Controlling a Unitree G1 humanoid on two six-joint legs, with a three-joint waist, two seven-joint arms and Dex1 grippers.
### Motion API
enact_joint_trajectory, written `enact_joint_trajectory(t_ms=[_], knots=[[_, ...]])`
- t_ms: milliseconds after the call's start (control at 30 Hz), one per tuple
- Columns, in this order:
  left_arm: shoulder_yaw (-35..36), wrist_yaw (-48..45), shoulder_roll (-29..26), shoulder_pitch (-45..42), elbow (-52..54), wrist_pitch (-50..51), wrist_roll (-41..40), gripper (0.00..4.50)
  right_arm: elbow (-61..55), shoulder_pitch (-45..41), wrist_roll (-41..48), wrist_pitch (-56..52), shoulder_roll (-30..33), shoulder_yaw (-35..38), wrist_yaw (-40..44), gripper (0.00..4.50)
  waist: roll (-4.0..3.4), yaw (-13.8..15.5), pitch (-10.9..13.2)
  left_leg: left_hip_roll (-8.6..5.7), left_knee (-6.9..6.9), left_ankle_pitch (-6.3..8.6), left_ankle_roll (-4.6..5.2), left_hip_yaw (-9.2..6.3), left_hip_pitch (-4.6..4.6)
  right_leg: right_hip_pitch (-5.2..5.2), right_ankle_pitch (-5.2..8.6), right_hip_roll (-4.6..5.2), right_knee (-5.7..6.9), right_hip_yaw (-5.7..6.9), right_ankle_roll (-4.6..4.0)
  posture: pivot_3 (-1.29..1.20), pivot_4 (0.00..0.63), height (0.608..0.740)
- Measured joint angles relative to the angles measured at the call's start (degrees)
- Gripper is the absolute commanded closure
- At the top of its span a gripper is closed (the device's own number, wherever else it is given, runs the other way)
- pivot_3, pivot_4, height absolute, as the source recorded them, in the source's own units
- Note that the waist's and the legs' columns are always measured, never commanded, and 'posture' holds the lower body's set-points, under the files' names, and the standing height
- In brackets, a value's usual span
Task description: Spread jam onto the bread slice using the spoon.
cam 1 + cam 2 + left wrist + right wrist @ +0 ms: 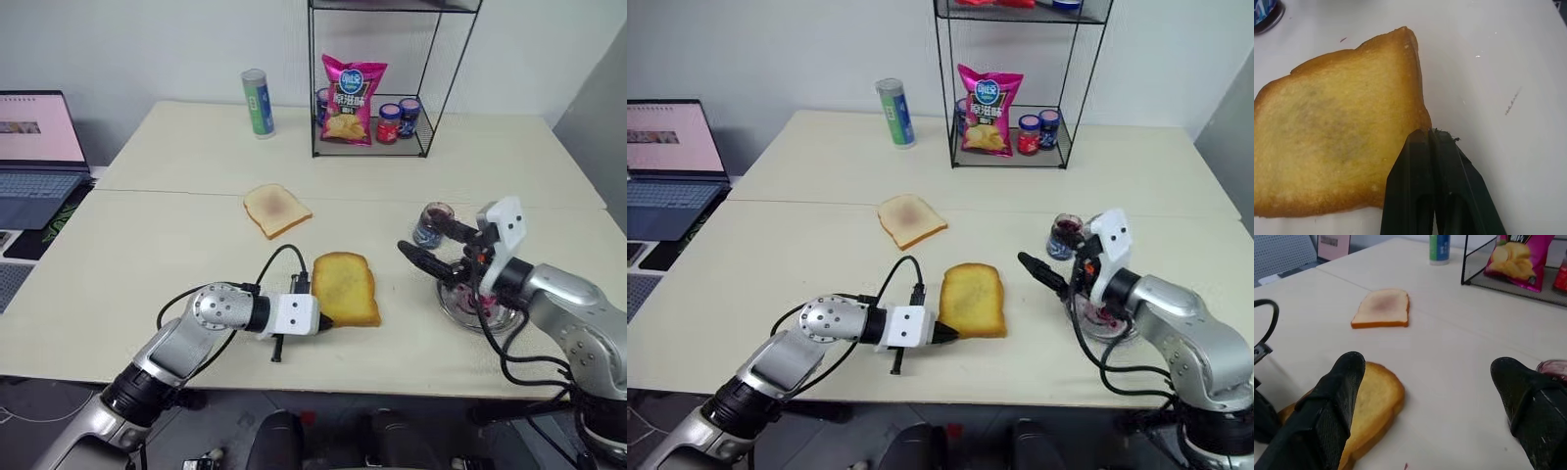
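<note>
The bread slice [345,286], thick and golden, lies flat near the table's front edge. My left gripper [329,324] is shut and empty, its tips at the slice's near left corner [1415,117], touching or just over the crust. My right gripper [1430,366] stands open with nothing between its fingers, to the right of the bread and above a round steel dish [453,305]. Red jam smears [482,305] show in that dish. More dark jam sits in a small open jar [432,223] behind it. The spoon is hidden.
A thinner toast slice [276,209] lies further back. A wire rack [372,147] at the back holds a pink chips bag [352,98] and lidded jars. A green can [258,102] stands left of the rack. A laptop [37,147] sits at the far left.
</note>
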State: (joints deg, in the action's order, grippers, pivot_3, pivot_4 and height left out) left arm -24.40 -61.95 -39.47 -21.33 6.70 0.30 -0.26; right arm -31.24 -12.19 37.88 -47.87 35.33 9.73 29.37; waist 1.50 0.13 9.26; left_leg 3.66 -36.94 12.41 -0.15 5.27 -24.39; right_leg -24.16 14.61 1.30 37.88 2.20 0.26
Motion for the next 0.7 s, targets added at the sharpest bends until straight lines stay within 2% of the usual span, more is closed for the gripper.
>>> enact_joint_trajectory(t_ms=[200, 700], knots=[[-0.4, -1.5, 2.5, -4.0, -7.2, -6.2, 2.0, 4.46, -5.3, 6.3, 6.5, -4.5, 3.8, 2.8, 2.3, 0.00, 0.00, 0.3, 0.0, -0.04, -0.10, -0.01, 0.01, 0.01, 0.00, 0.04, -0.07, -0.01, 0.00, -0.01, 0.14, 0.00, 0.150, 0.740], [-1.5, -2.6, 6.7, -8.5, -14.6, -13.4, 5.2, 4.46, -5.4, 9.8, 8.3, -4.7, 4.5, 4.6, 0.4, 0.00, 0.01, 0.4, 0.0, -0.07, -0.18, -0.02, 0.02, -0.02, 0.02, 0.09, -0.15, -0.04, 0.03, -0.03, 0.26, 0.00, 0.150, 0.740]])
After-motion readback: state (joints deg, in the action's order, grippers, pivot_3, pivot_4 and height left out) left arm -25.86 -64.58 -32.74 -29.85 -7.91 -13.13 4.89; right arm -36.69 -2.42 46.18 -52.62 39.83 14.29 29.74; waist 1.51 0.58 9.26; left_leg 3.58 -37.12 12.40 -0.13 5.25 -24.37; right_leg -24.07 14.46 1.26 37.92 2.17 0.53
